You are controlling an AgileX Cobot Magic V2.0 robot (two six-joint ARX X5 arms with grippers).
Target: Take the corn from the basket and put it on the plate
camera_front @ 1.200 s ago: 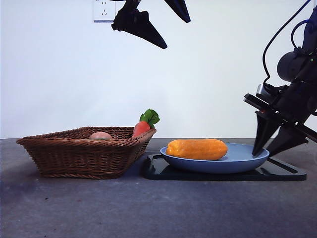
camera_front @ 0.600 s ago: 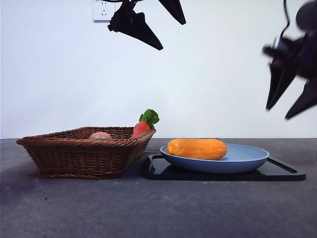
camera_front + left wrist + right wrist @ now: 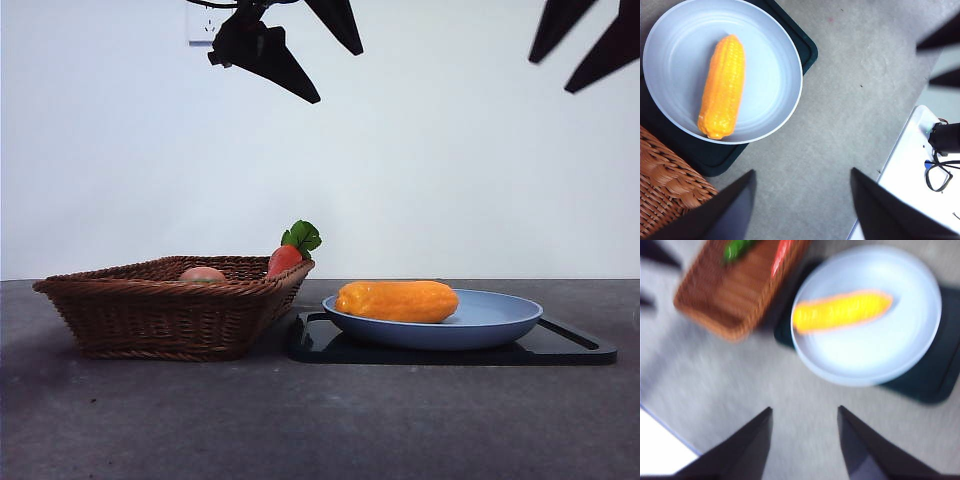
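Note:
The yellow-orange corn (image 3: 398, 300) (image 3: 722, 85) (image 3: 842, 311) lies on its side in the light-blue plate (image 3: 500, 325) (image 3: 775, 65) (image 3: 875, 355), nothing touching it. The brown wicker basket (image 3: 160, 310) (image 3: 665, 170) (image 3: 735, 295) stands just left of the plate. My right gripper (image 3: 552, 76) (image 3: 805, 408) hangs open and empty high above the plate's right side; its wrist view is blurred. High over the gap between basket and plate, my left gripper (image 3: 337, 78) (image 3: 801, 172) is also open and empty.
A carrot (image 3: 285, 258) (image 3: 782, 255) and a small peach-coloured item (image 3: 203, 273) sit in the basket. The plate rests on a flat black tray (image 3: 570, 345) (image 3: 715, 155) (image 3: 935, 380). A white box with cables (image 3: 910, 165) stands at the table's side.
My right gripper has risen from beside the plate's right rim to the top right corner, open and empty. The left gripper drifted slightly left. The corn has not moved.

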